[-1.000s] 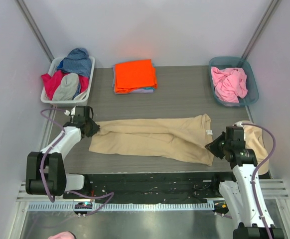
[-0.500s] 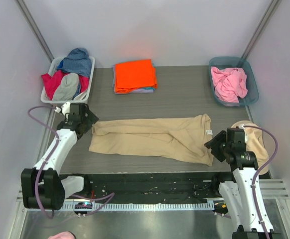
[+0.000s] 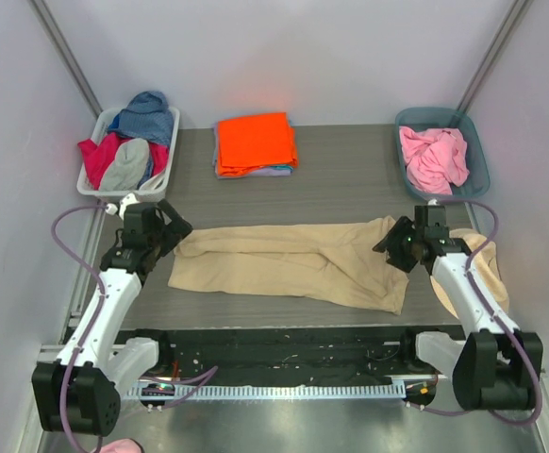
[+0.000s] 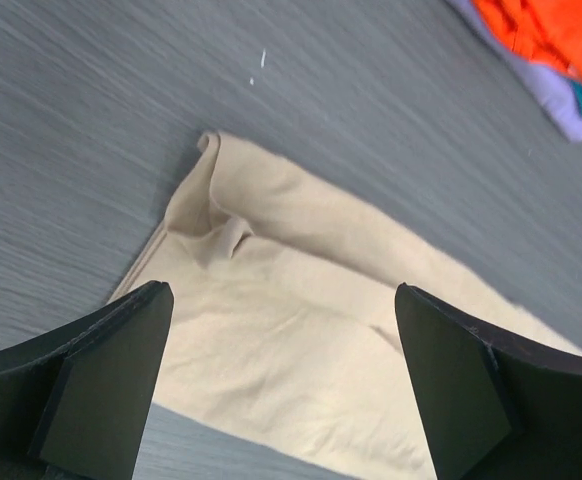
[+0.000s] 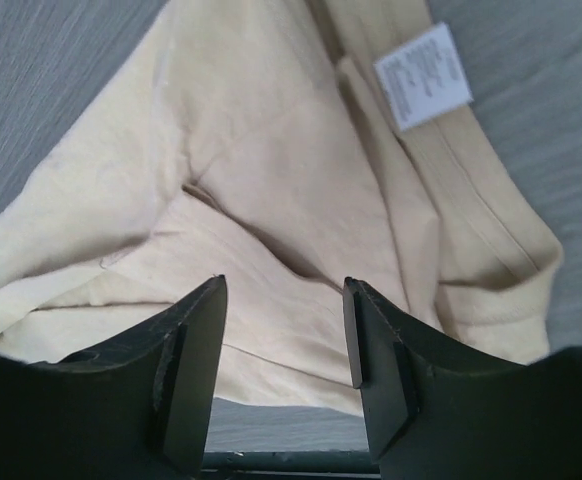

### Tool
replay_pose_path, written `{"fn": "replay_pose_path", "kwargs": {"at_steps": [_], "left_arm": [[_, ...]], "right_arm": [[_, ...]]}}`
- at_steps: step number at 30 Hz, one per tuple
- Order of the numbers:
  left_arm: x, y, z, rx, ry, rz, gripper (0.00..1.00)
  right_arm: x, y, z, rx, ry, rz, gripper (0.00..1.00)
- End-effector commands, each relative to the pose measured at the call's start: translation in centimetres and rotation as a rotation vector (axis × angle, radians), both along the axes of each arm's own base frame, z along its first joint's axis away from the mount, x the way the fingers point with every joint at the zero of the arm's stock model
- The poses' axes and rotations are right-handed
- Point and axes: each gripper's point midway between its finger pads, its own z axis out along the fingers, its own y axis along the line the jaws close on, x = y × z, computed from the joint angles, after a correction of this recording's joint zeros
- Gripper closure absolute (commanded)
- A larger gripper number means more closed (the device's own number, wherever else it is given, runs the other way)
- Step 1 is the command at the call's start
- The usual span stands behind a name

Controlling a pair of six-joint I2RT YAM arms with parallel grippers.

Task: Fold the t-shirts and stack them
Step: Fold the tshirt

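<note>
The tan t-shirt (image 3: 293,262) lies folded lengthwise across the middle of the table, its white label (image 5: 424,77) at the right end. My left gripper (image 3: 175,231) hovers open over the shirt's left end (image 4: 301,340), holding nothing. At the collar end my right gripper (image 3: 394,247) is open too, with cloth (image 5: 271,170) showing between and beyond its fingers but not pinched. A folded orange t-shirt (image 3: 255,142) tops a stack at the back, with a lavender one (image 4: 546,95) under it. A pink t-shirt (image 3: 432,159) lies crumpled in a bin.
A white basket (image 3: 114,194) of mixed clothes stands at the back left. The teal bin (image 3: 478,151) sits at the back right. Another tan cloth (image 3: 490,274) hangs at the table's right edge under my right arm. A black rail (image 3: 284,349) runs along the near edge.
Both grippers have opened and let go of the tan shirt. My left gripper has risen. My right gripper has moved from the near right corner to the collar end.
</note>
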Motion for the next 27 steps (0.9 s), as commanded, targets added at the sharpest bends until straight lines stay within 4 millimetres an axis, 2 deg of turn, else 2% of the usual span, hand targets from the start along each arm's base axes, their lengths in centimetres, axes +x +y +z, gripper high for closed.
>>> {"fn": "replay_pose_path", "kwargs": {"at_steps": [1,3,4,8,9,10,11,12,13,14,15,16,17,18,19,20,21,22,23,24,26,27], "left_arm": [[-0.1,-1.7,0.4,-0.021,-0.061,-0.107,0.01],[-0.1,-2.2,0.2,-0.028,-0.061,-0.138,0.01],[0.2,-2.4,0.1,-0.02,-0.059,-0.155,0.01],[1.0,-3.7,0.3,-0.02,-0.061,-0.232,0.01],[1.2,-4.3,0.4,-0.029,-0.064,-0.264,0.01],[1.9,-5.1,1.4,-0.028,-0.093,-0.3,0.01],[2.4,-5.7,1.0,-0.016,-0.078,-0.337,0.01],[2.7,-6.6,1.1,-0.019,-0.079,-0.379,0.01],[3.7,-8.0,2.7,-0.011,-0.115,-0.426,0.01],[4.5,-9.1,1.5,0.008,-0.077,-0.472,0.01],[4.9,-11.1,1.7,0.014,-0.083,-0.538,0.01],[6.4,-12.8,3.4,0.015,-0.118,-0.584,0.01],[7.4,-14.1,1.6,0.028,-0.066,-0.636,0.01],[8.6,-17.3,3.5,0.015,-0.109,-0.728,0.01],[9.3,-18.9,3.5,0.019,-0.11,-0.777,0.01],[10.5,-20.6,0.4,0.044,-0.051,-0.849,0.02],[11.7,-23.5,2.5,0.047,-0.1,-0.922,0.02],[11.8,-25.5,2.3,0.031,-0.096,-1.0,0.02],[12.1,-27.1,1.3,0.03,-0.082,-1.06,0.03],[12.9,-29.5,0.1,0.043,-0.06,-1.133,0.04],[13.1,-31.9,-1.7,0.06,-0.037,-1.213,0.04],[13.2,-33.7,-3.4,0.086,-0.013,-1.271,0.04]], "right_arm": [[5.3,1.8,3.6,-0.05,-0.167,0.111,0.42],[6.5,2.3,3.7,-0.078,-0.16,0.121,0.43],[6.6,3.4,3.7,-0.083,-0.16,0.155,0.43],[7.4,5.5,4.2,-0.098,-0.164,0.195,0.44],[7.4,5.6,4.5,-0.101,-0.17,0.193,0.44],[7.6,5.0,4.9,-0.133,-0.184,0.163,0.44],[7.6,4.8,5.4,-0.143,-0.199,0.151,0.44],[7.4,4.1,6.7,-0.157,-0.229,0.121,0.44],[7.3,3.4,7.5,-0.185,-0.25,0.088,0.44],[7.2,2.8,8.7,-0.195,-0.28,0.064,0.43],[6.6,2.5,10.1,-0.197,-0.313,0.047,0.43],[6.3,1.8,11.2,-0.215,-0.335,0.019,0.43],[5.7,1.5,12.0,-0.22,-0.34,0.008,0.43],[5.1,1.3,13.3,-0.214,-0.373,-0.005,0.43],[4.7,1.0,13.9,-0.214,-0.385,-0.019,0.43],[4.2,0.8,14.4,-0.213,-0.388,-0.024,0.43],[3.7,0.7,15.0,-0.205,-0.401,-0.03,0.43],[3.2,0.7,15.8,-0.195,-0.423,-0.033,0.43],[2.7,0.8,16.1,-0.182,-0.422,-0.027,0.43],[2.4,0.9,16.3,-0.176,-0.425,-0.024,0.43],[1.6,1.1,16.8,-0.155,-0.432,-0.013,0.43],[1.4,1.2,16.8,-0.151,-0.43,-0.013,0.43]]}}
